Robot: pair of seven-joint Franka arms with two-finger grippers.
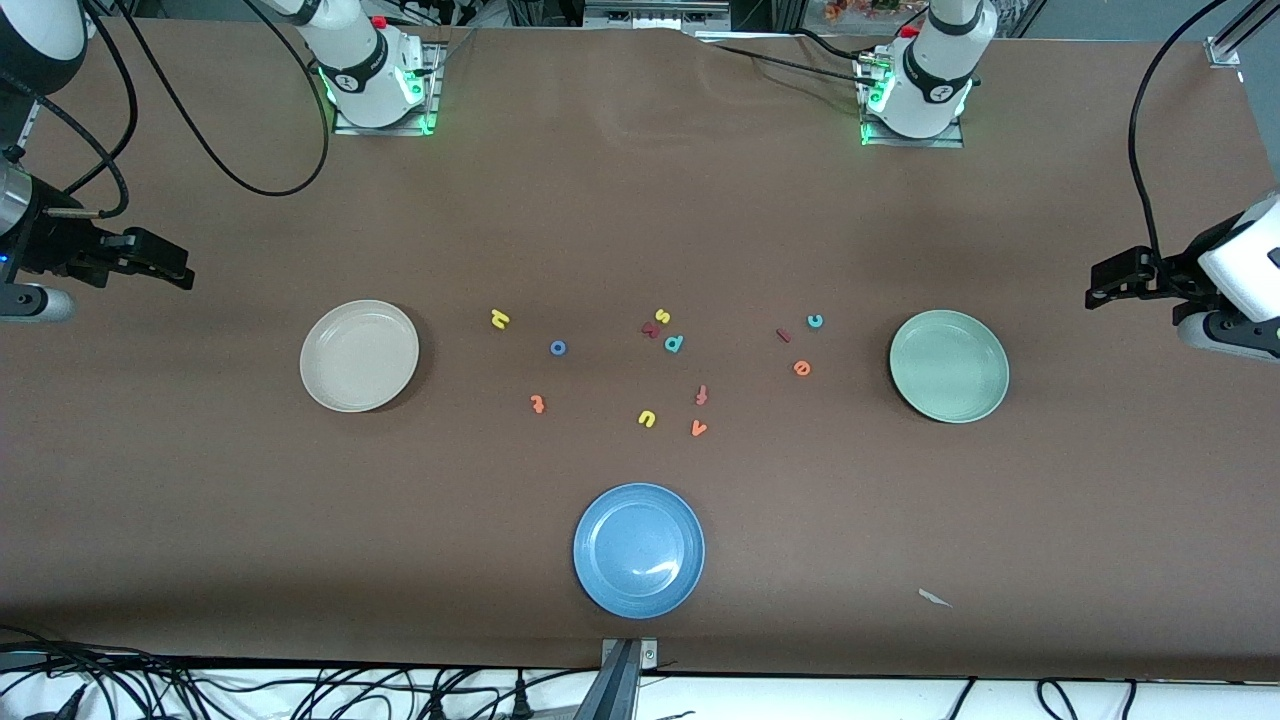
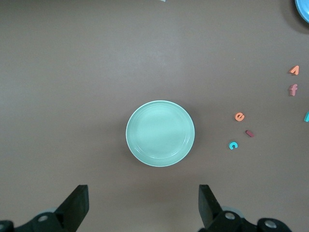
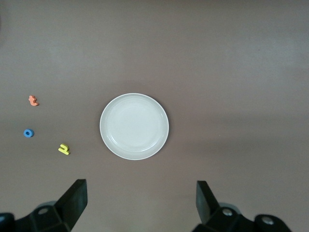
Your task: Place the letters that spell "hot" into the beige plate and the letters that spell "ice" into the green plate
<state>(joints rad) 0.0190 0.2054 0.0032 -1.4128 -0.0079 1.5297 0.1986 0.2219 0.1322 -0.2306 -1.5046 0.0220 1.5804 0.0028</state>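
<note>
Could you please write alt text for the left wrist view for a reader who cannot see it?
An empty green plate sits on a brown table, with the open left gripper hanging above the table beside it. An orange e, dark red i and teal c lie beside the plate.

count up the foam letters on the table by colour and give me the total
Yellow letters: 3 (h, s, u)
Orange letters: 3 (t, e, v)
Teal letters: 2 (c, p)
Blue letters: 1 (o)
Red letters: 3 (i, one under the s, one above the v)
Total: 12
</note>
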